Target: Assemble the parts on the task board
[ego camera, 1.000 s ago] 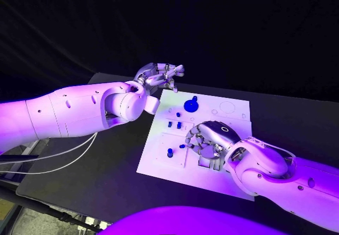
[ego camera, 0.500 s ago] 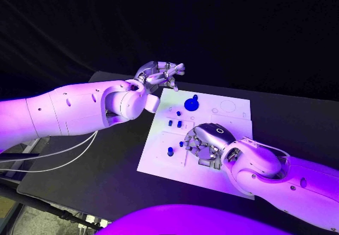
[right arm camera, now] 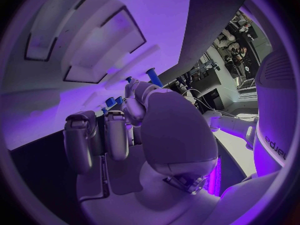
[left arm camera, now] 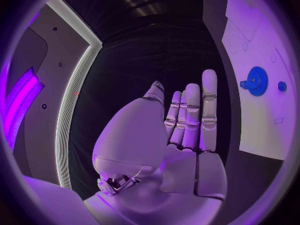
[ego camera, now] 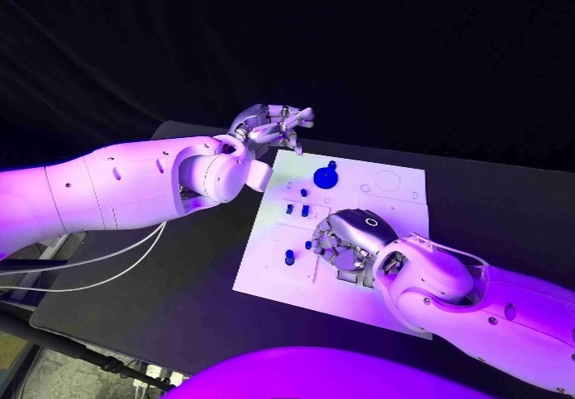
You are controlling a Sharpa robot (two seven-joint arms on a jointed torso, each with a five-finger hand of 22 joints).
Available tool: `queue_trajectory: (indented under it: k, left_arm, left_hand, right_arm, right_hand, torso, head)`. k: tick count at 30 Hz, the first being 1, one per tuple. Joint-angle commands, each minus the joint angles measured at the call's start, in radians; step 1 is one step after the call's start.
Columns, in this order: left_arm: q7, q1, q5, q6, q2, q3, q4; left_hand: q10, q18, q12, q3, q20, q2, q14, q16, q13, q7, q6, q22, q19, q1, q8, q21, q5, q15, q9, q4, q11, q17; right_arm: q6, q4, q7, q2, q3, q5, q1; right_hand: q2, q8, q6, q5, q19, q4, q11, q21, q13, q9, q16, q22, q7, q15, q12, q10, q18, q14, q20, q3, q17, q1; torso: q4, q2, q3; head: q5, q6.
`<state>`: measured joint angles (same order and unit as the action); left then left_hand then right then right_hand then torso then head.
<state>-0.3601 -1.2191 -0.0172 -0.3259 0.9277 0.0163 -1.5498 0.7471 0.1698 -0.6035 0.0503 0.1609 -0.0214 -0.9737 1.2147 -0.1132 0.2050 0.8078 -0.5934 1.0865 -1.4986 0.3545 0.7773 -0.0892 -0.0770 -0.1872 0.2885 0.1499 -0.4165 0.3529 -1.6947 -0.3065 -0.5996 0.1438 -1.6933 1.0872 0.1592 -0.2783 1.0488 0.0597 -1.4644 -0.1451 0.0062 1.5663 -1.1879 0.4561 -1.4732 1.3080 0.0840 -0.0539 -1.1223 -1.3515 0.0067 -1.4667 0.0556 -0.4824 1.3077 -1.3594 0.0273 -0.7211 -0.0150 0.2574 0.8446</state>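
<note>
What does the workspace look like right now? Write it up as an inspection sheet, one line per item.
Surface: black table, dark cloth behind it.
Job's things: white task board lies mid-table; a blue gear stands near its far end; small blue parts stand along its left side.
Clutter: nothing seen.
Hands: left hand is raised past the board's far left corner, fingers partly bent, holding nothing. Right hand is low over the board's middle, fingers bent toward it; whether it holds a part cannot be told.
Cables: white cables hang under the left arm, off the table's left edge.
Surroundings: dark backdrop; equipment at the lower left corner, off the table.
</note>
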Motion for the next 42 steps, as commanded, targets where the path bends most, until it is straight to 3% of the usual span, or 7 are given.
queue_trajectory:
  k: [1,11,19,20,25,37,42]
  left_arm:
    - [-0.003,-0.001,0.001,0.017,0.0,-0.001,-0.002]
    - [-0.004,-0.001,0.001,0.02,0.001,0.0,0.0]
    - [-0.004,-0.001,0.0,0.027,0.006,0.003,-0.004]
    - [-0.005,-0.001,0.0,0.028,0.007,0.004,-0.005]
    - [-0.008,-0.001,-0.001,0.031,0.011,0.006,-0.011]
    - [-0.013,-0.001,-0.001,0.033,0.015,0.009,-0.024]
    - [-0.014,-0.001,-0.001,0.033,0.016,0.01,-0.025]
  left_hand:
    - [-0.007,0.014,-0.006,0.007,0.0,-0.006,0.008,-0.002,0.001,0.003,-0.008,-0.001,-0.007,-0.003,0.004,0.004,-0.005,0.0,0.001,-0.001,0.0,0.001]
    - [-0.008,0.014,-0.006,0.007,0.0,-0.007,0.008,-0.002,0.002,0.004,-0.009,-0.002,-0.008,-0.003,0.005,0.004,-0.004,0.0,0.001,-0.001,0.0,0.001]
    - [-0.009,0.014,-0.006,0.007,0.001,-0.008,0.009,-0.002,0.002,0.004,-0.009,-0.002,-0.008,-0.003,0.005,0.004,-0.004,0.0,0.001,-0.001,0.001,0.001]
    - [-0.009,0.014,-0.006,0.007,0.001,-0.008,0.009,-0.002,0.002,0.004,-0.009,-0.002,-0.008,-0.003,0.005,0.004,-0.004,0.0,0.001,-0.001,0.001,0.001]
    - [-0.009,0.014,-0.008,0.006,0.001,-0.01,0.011,-0.003,0.001,0.004,-0.011,-0.002,-0.011,-0.002,0.005,0.003,-0.003,-0.001,0.001,0.0,0.001,0.002]
    - [-0.009,0.014,-0.01,0.007,0.002,-0.011,0.013,-0.003,0.001,0.004,-0.012,-0.002,-0.013,-0.002,0.005,0.002,-0.003,-0.001,0.001,0.0,0.001,0.002]
    - [-0.009,0.014,-0.01,0.007,0.002,-0.011,0.013,-0.003,0.001,0.004,-0.012,-0.002,-0.013,-0.002,0.005,0.002,-0.003,-0.001,0.001,0.0,0.001,0.002]
  right_arm:
    - [0.014,-0.007,-0.017,-0.007,0.0,-0.023,-0.001]
    - [0.073,-0.079,-0.013,-0.091,-0.006,-0.012,0.017]
    - [0.094,-0.162,-0.018,-0.256,-0.013,0.192,0.076]
    - [0.087,-0.174,-0.024,-0.281,-0.013,0.213,0.082]
    - [0.066,-0.209,-0.05,-0.362,-0.011,0.253,0.092]
    - [0.088,-0.263,-0.16,-0.453,-0.002,0.177,0.034]
    - [0.094,-0.263,-0.199,-0.45,0.0,0.136,0.011]
  right_hand:
    - [0.002,-0.005,0.007,-0.006,-0.106,-0.002,0.0,0.004,-0.001,0.0,-0.006,0.263,0.0,-0.006,-0.006,-0.006,-0.007,-0.06,-0.007,0.003,0.029,0.012]
    - [0.018,0.004,-0.014,-0.002,-0.105,-0.009,0.004,0.0,0.025,-0.006,-0.004,0.261,0.008,-0.004,0.029,0.015,-0.006,-0.059,-0.007,0.011,0.024,0.023]
    - [0.061,-0.003,-0.029,0.044,-0.103,-0.116,0.017,-0.004,-0.013,0.002,-0.019,0.26,0.019,0.01,-0.008,0.004,-0.005,-0.065,0.007,0.089,0.06,0.15]
    - [0.072,-0.014,-0.029,0.09,-0.106,-0.141,0.014,0.002,-0.039,0.014,-0.026,0.262,0.014,0.007,-0.038,-0.009,-0.006,-0.068,0.006,0.123,0.075,0.182]
    - [0.064,-0.028,-0.042,0.116,-0.106,-0.145,0.012,0.004,-0.111,0.035,-0.038,0.263,0.012,0.004,-0.122,-0.046,-0.007,-0.073,0.003,0.175,0.103,0.204]
    - [0.046,-0.034,-0.054,0.113,-0.106,-0.145,0.013,0.004,-0.121,0.047,-0.04,0.263,0.012,0.006,-0.131,-0.045,-0.007,-0.074,0.003,0.202,0.107,0.203]
    - [0.038,-0.038,-0.053,0.117,-0.106,-0.148,0.012,0.004,-0.121,0.051,-0.039,0.263,0.012,0.005,-0.129,-0.043,-0.007,-0.073,0.003,0.211,0.105,0.207]
  torso:
    - [-0.0006,0.0,0.0002]
    - [0.001,0.002,-0.0006]
    - [0.0076,0.006,0.0001]
    - [0.0082,0.005,0.0]
    - [0.0147,0.008,0.0001]
    - [0.0234,0.015,0.0015]
    - [0.022,0.016,0.0012]
  head:
    - [0.0,-0.001]
    - [-0.019,-0.012]
    - [-0.067,-0.032]
    - [-0.075,-0.035]
    - [-0.107,-0.034]
    - [-0.191,-0.014]
    - [-0.203,-0.007]
